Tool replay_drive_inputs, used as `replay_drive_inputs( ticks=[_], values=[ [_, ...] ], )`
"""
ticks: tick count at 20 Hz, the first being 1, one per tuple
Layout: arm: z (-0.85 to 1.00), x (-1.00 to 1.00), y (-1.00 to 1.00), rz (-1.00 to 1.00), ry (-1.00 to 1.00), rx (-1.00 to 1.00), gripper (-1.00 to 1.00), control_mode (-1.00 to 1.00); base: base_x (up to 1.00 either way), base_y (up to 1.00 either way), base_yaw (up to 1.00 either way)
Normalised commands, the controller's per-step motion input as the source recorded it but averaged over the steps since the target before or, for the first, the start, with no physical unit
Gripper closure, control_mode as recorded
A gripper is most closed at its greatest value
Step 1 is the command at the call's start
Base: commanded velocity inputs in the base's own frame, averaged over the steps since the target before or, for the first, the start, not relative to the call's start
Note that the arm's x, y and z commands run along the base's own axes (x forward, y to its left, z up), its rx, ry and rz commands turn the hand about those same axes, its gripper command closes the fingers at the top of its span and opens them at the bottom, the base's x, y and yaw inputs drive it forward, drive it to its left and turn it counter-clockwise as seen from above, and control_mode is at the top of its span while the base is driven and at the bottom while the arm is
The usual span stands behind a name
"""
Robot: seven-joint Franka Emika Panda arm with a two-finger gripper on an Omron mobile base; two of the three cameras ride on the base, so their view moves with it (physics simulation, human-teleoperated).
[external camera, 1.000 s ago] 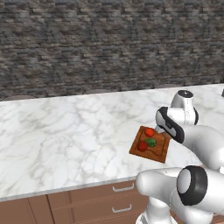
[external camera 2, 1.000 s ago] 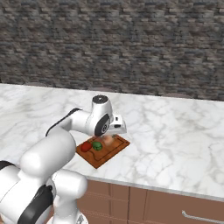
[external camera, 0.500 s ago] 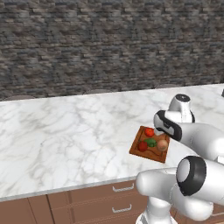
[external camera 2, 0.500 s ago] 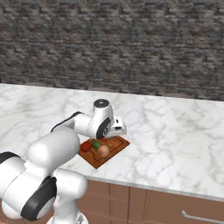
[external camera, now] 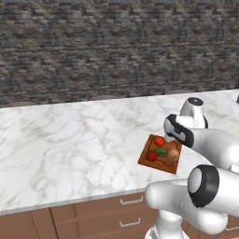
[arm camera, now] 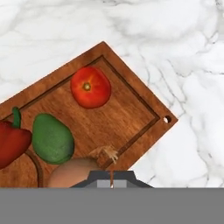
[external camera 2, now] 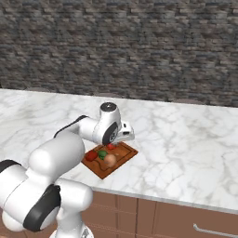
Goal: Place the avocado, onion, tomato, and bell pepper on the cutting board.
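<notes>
The cutting board (arm camera: 131,109) is reddish-brown wood with visible grain and a matt look. The surface (external camera: 70,149) looks like polished white marble with grey veins. The tomato (arm camera: 90,87) has smooth, glossy skin; the avocado (arm camera: 53,138) is smooth and duller. The wall (external camera: 116,46) is rough grey stone.

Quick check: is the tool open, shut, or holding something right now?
Tool: shut, holding nothing, just above the onion on the cutting board.
</notes>
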Motion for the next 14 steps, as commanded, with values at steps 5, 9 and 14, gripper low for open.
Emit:
replay_drive_inputs(
  ticks=[5, 9, 14],
  values=[
    [0.76, -0.31, 0.49, 0.06, -0.02, 0.0, -1.0, -1.0, 0.0, 0.0, 0.0],
    [0.87, -0.5, 0.78, 0.07, -0.12, 0.0, -1.0, -1.0, 0.0, 0.0, 0.0],
    [0.64, -0.39, 1.0, 0.06, -0.14, -0.03, -1.0, -1.0, 0.0, 0.0, 0.0]
  ],
)
